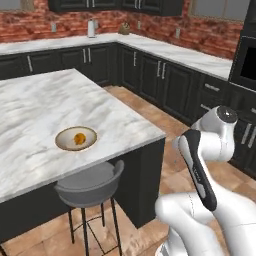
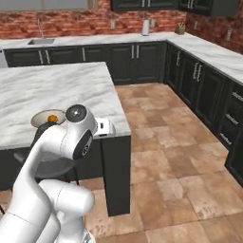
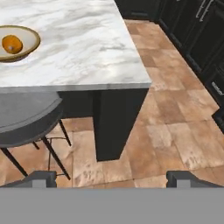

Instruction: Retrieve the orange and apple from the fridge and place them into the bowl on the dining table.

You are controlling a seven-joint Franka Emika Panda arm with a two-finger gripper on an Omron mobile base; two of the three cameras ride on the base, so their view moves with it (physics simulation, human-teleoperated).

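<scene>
Where bowl (image 1: 75, 138) sits, stool (image 1: 90, 186) beside.

A red brick wall (image 1: 45, 25) runs behind dark cabinets (image 2: 137, 61) with pale marble counters (image 1: 170, 50). The floor (image 2: 171, 142) is terracotta tile, well lit. A grey round stool (image 1: 90, 185) stands on it, below the cabinets in the picture. A sink (image 2: 40, 42) sits in the counter by the wall.
</scene>
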